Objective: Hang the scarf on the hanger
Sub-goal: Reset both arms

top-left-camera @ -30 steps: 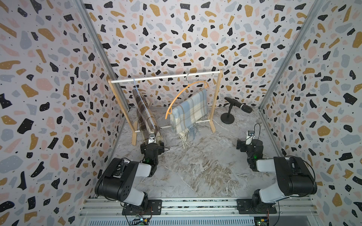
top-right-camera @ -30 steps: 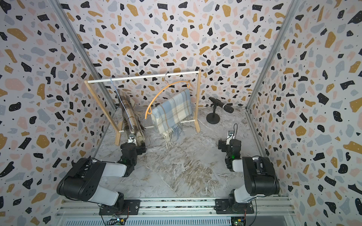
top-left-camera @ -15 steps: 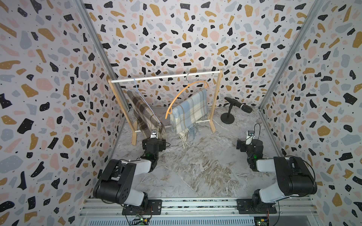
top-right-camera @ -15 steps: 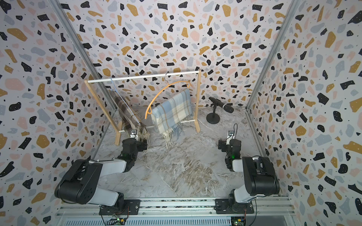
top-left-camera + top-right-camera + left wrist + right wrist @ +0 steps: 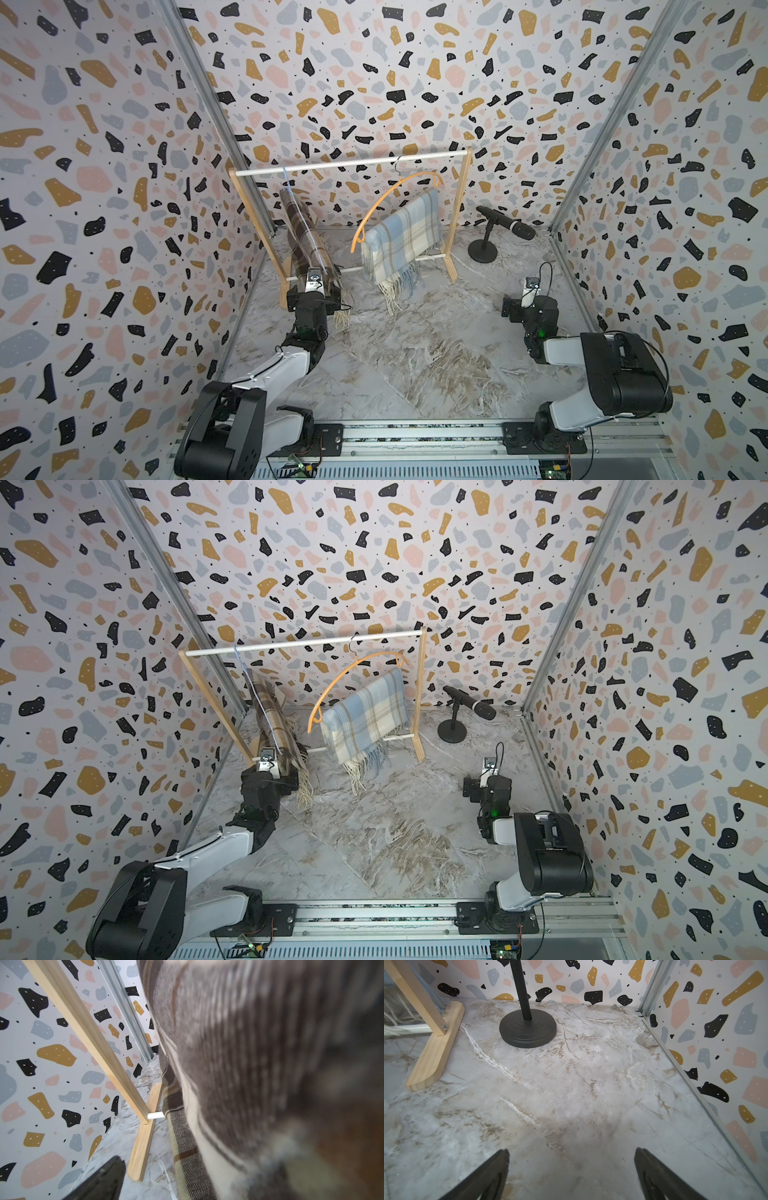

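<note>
**While the brown and cream plaid scarf hangs on its thin blue wire hanger, the left claw gapes at its hem**

Where the pale wooden clothes rack stands along the far edge of the marble-patterned counter, the scarf is draped over the hanger. It sits at the left end of the white top rail, toward the far left corner. It falls as a long, tilted, folded band of dark brown crossed by cream and tan stripes. Its cream fringe hangs just beside the left claw, which sits at the lower end in both top views.

From the left wrist the blurred weave fills most of the frame. One black finger stands clear of the cloth and the other is hidden behind it. The jaws are spread wide and pinch nothing that shows. Whether the hidden finger touches the cloth cannot be told.

The right claw is poised over bare counter near the right edge, jaws fully spread and holding nothing. It faces the round black base of the microphone stand near the far right corner. A light blue and cream plaid scarf hangs on a curved orange hanger at the rack's right end.

Since a second ago the left arm's elbow has swung back toward the near left, its claw rising at the hem. The brown scarf's lower end has swung slightly toward the rack's middle. The right arm has not moved.
</note>
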